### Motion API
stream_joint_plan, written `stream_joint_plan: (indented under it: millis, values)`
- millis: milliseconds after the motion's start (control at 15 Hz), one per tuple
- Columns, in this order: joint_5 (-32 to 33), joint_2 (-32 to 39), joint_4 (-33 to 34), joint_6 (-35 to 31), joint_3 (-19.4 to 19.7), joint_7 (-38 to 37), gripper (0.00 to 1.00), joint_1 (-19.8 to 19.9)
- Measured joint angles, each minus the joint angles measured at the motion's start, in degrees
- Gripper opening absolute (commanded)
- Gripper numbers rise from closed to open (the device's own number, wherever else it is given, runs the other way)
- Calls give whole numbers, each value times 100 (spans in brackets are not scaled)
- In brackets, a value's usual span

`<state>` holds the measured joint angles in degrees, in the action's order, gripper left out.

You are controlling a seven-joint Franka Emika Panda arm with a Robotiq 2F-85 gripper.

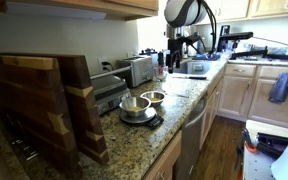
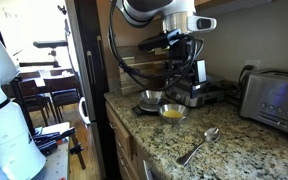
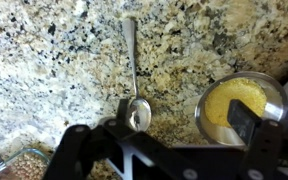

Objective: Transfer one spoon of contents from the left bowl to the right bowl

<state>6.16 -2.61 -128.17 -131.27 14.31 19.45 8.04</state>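
Note:
A shiny metal spoon (image 3: 134, 80) lies flat on the granite counter, scoop end toward me; it also shows in an exterior view (image 2: 199, 146). The smaller steel bowl (image 2: 173, 111) holds yellow contents (image 3: 234, 105) and stands beside the spoon. The larger steel bowl (image 2: 150, 98) sits on a dark scale next to it; its inside is unclear. Both bowls show in an exterior view, larger (image 1: 134, 105) and smaller (image 1: 153, 97). My gripper (image 3: 182, 113) is open and empty, hanging above the counter (image 2: 185, 72), with one finger over the spoon's scoop end and the other over the yellow bowl.
A toaster (image 2: 274, 95) stands past the spoon at the wall. A dark appliance (image 2: 199, 92) stands right behind the bowls. Wooden cutting boards (image 1: 44, 110) lean at the counter's near end. A container of grains (image 3: 19, 165) is at the wrist view's corner.

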Motion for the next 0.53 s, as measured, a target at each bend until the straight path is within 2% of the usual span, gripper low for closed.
stream_joint_plan:
  millis: [333, 533]
  values:
    - [-168, 245, 64, -42, -1, 78, 100, 53]
    - [-586, 743, 240, -306, 3, 610, 100, 196]
